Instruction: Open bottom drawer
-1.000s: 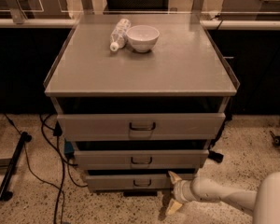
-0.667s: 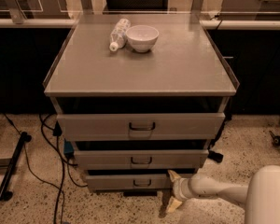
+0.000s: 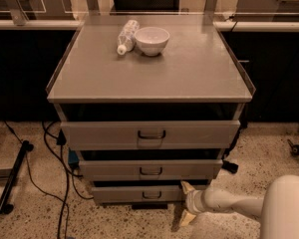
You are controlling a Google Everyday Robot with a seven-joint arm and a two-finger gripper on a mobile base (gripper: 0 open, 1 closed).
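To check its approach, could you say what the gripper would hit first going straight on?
The gripper, low beside the cabinet, would likely meet the bottom drawer at its right end, though depth is unclear.

Gripper (image 3: 185, 203) at right end of bottom drawer (image 3: 124, 194), covering that corner of front. Arm (image 3: 234, 204) right of bottom drawer, cut off by frame edge. Bottom drawer interior hidden under middle drawer (image 3: 109, 171). Bottom drawer handle (image 3: 151, 195) too small for detail.
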